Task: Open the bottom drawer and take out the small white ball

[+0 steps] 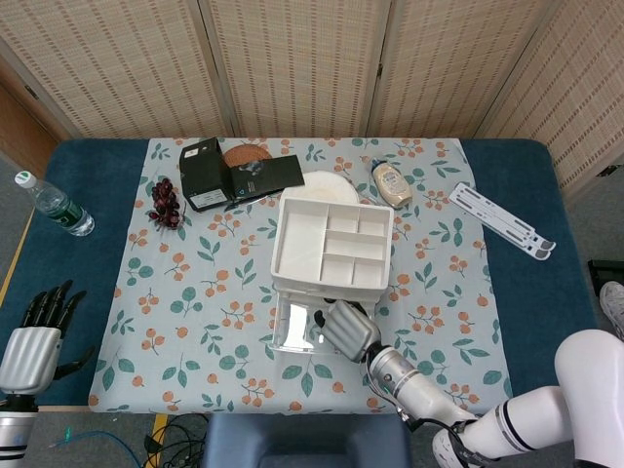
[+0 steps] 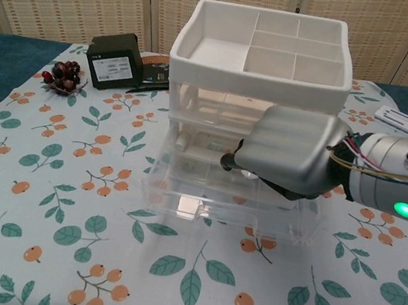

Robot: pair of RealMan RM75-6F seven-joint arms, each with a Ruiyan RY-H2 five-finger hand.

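1. Drawer [image 2: 205,198] at the bottom of the white organizer [image 1: 331,244] stands pulled out toward the table's near edge.
2. Right hand [image 2: 290,153] reaches into it, fingers curled over a small white ball [image 2: 247,174] (seen only in the chest view; whether it is gripped, I cannot tell).
3. Left hand [image 1: 34,336] rests fingers spread, holding nothing, at the near left corner, visible only from the head.
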